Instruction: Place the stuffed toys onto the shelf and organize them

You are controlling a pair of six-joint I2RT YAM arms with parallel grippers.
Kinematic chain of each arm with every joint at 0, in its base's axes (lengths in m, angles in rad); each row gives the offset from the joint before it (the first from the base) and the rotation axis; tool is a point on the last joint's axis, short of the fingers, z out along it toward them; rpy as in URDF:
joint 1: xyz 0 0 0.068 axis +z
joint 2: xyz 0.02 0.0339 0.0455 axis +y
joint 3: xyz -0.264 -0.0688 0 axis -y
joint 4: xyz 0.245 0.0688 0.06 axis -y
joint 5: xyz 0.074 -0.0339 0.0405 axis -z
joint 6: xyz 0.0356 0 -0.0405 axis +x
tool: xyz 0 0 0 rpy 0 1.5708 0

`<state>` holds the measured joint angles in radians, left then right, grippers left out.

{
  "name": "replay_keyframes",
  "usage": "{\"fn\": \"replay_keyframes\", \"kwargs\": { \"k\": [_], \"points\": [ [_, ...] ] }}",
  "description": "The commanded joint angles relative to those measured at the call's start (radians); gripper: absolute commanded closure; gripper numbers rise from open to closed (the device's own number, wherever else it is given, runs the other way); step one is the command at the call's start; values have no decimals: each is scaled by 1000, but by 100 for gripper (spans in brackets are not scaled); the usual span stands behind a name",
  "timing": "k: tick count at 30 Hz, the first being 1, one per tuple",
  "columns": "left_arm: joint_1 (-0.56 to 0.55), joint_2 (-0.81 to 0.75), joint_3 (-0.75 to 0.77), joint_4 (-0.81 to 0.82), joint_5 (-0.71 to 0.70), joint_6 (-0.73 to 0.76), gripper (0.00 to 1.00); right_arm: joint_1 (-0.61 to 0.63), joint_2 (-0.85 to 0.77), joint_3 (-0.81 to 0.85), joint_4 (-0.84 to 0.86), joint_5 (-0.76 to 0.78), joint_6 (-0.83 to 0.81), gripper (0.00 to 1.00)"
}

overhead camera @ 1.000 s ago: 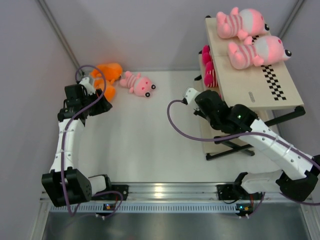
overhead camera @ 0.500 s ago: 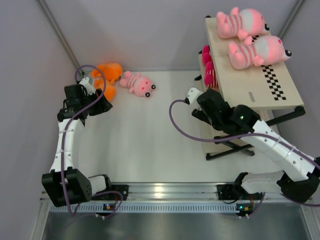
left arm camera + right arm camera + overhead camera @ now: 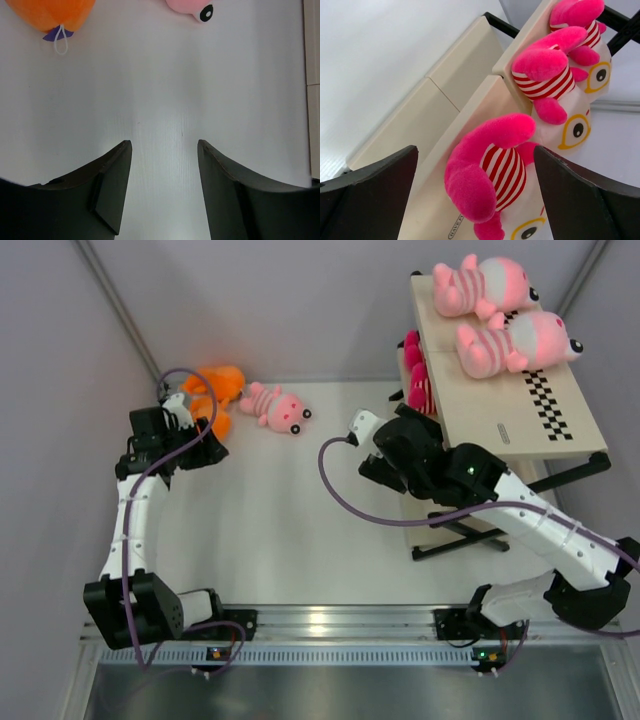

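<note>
- Left gripper (image 3: 163,146) is released, its two dark fingers spread wide with only bare white bench (image 3: 160,90) between them; it holds nothing.
- Seen from above, the left gripper (image 3: 200,448) sits near the far left corner, just beside the orange plush (image 3: 214,390).
- On the left wrist view the orange plush (image 3: 50,11) lies ahead and to the left, with a purple tag and white loop (image 3: 59,36) hanging from it. Whether it is one animal or more, I cannot tell.
- A small pink toy (image 3: 278,408) lies on the bench just right of the orange plush; its eye and snout show at the top edge of the left wrist view (image 3: 189,7).
- Right gripper (image 3: 475,149) is also released, fingers far apart and grasping nothing, pointed at the side of the shelf (image 3: 420,120).
- From above, the right gripper (image 3: 372,458) hangs over the bench just left of the shelf (image 3: 500,415).
- Three hot-pink toys (image 3: 487,170) (image 3: 552,62) with red-and-white stripes and yellow-rimmed eyes lie side by side on a lower board.
- Two big pink toys (image 3: 482,285) (image 3: 515,342) lie across the far end of the top board, beside the checkered strip (image 3: 545,400).
</note>
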<state>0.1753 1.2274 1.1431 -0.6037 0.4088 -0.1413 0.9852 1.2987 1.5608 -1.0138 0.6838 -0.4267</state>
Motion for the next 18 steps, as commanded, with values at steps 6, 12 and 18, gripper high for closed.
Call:
{"fn": "replay_keyframes", "kwargs": {
  "k": [6, 12, 18],
  "points": [
    [-49, 223, 269, 16, -102, 132, 37, 49, 37, 111, 26, 46, 6, 1],
    [-252, 536, 545, 18, -361, 206, 37, 89, -7, 64, 156, 72, -24, 1],
    [-327, 782, 745, 38, -327, 242, 32, 118, -55, -16, 231, 74, -26, 1]
  ]
}}
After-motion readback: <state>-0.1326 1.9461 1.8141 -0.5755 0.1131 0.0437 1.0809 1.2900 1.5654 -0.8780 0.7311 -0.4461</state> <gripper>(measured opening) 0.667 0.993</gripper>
